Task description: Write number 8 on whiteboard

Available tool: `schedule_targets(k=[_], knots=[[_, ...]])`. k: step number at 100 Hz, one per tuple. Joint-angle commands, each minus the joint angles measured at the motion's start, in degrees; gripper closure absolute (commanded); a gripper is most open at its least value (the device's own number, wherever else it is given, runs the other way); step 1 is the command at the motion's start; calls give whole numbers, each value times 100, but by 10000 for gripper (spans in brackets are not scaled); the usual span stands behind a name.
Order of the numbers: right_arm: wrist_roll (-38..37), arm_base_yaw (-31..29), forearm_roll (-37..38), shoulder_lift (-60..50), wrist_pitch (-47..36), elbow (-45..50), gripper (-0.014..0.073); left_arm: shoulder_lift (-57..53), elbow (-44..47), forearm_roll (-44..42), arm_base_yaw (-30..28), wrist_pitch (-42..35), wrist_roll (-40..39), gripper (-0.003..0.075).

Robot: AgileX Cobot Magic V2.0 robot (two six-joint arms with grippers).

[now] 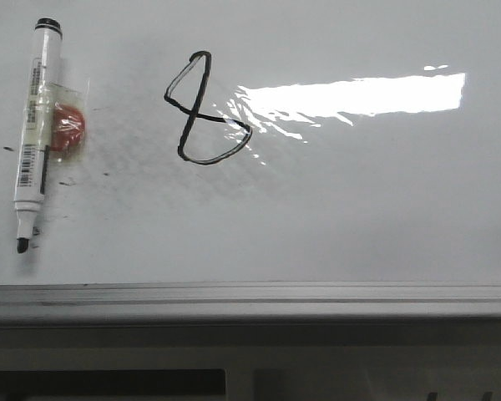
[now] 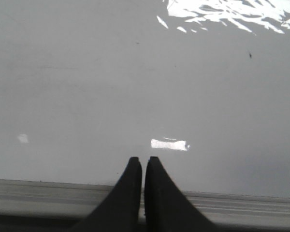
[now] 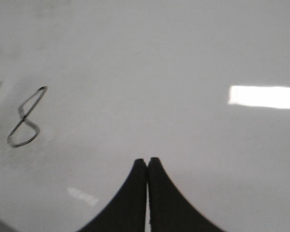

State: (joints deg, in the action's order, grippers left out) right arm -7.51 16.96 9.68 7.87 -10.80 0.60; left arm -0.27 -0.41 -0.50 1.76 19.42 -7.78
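The left gripper was closed with nothing between its fingertips, at bottom centre, over the whiteboard. The edge rail crossed the frame's bottom.

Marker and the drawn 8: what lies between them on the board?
Front view: beside the marker a taped red piece, then bare whiteboard with faint specks up to the number 8.

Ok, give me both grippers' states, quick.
Left gripper: closed, holding nothing.
Right gripper: closed, holding nothing.
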Motion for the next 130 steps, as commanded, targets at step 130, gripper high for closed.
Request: schedule_targets(k=[130], knots=[[665,-2025,-598,-977,2756,85,657,-156,232,50,-8,-210,-47,741]])
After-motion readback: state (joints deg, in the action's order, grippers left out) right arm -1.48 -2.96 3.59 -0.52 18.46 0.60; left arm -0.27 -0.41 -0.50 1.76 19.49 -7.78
